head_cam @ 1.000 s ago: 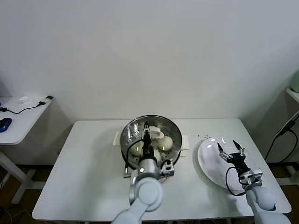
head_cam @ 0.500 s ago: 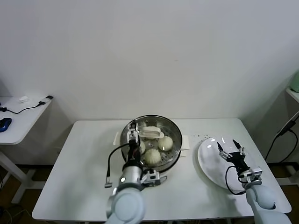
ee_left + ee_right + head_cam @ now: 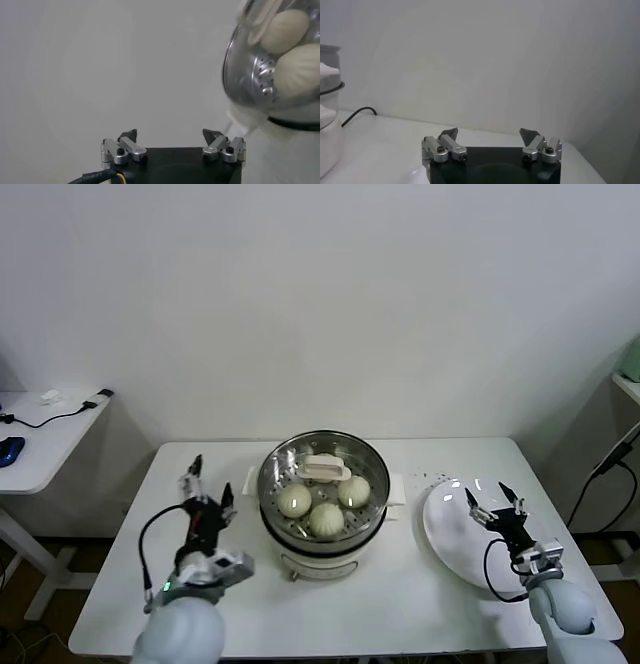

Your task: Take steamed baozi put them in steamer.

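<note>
Three round cream-white steamed baozi point(image 3: 325, 506) lie inside the large shiny steel steamer point(image 3: 322, 488) at the white table's point(image 3: 120, 584) centre. The left gripper point(image 3: 208, 491) hovers left of it, jaws wide and empty. The right gripper point(image 3: 494, 500) hangs over the flat white plate point(image 3: 447, 536) at right, also spread wide, holding nothing.

steamed baozi point(image 3: 326, 520): three visible, cream-white, round; inside steamer point(image 3: 275, 474) | shiny steel, mid-table

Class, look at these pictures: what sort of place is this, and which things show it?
Probably a robot test room set up as a kitchen: a plain white table bearing a steamer of baozi, a bare wall, and a side desk with cables.
</note>
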Controlling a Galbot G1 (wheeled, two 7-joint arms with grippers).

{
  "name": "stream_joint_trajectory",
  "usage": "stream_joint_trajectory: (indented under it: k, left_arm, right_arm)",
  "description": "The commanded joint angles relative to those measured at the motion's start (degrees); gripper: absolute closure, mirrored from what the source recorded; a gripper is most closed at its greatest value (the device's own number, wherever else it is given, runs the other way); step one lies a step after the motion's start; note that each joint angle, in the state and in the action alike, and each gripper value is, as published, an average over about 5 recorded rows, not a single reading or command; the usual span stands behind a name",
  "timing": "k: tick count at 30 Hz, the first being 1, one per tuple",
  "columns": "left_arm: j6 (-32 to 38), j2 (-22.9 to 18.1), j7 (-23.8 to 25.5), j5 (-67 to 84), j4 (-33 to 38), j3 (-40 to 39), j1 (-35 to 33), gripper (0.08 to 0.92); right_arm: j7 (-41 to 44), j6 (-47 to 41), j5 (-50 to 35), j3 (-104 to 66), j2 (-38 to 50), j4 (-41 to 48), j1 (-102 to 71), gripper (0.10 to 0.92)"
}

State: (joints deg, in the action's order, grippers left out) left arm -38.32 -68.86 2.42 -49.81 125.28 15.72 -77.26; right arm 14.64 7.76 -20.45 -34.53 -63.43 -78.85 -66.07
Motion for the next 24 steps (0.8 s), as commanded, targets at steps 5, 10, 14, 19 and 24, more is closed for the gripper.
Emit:
stream_joint_trajectory:
  k: [5,10,14,19,24]
  left_arm:
    - [40.82,-10.77,-2.94,56.83,-4.31,29.22,-17.4,0.177]
    - [43.57,-13.49,-0.57,61.39,-9.22,29.45,-17.57,0.177]
    - [45.12,-13.98,0.0,61.1,-11.56,28.56,-17.72,0.177]
    - [44.3,-13.87,-0.15,59.47,-11.71,27.57,-17.84,0.177]
    - [42.96,-13.77,-0.11,59.15,-11.03,27.35,-17.68,0.177]
  right_arm:
    - [-1.07,-2.56,1.09,-0.99,-1.55,-6.39,-2.39,0.203]
    - [-1.11,-2.66,1.38,-1.56,-1.95,-7.43,-3.49,0.203]
    - [-0.97,-2.75,1.27,-2.19,-1.99,-8.17,-4.19,0.203]
    - [-0.81,-2.8,1.2,-3.05,-2.39,-9.27,-5.26,0.203]
    - [-1.03,-2.78,1.43,-3.73,-2.79,-10.34,-6.25,0.203]
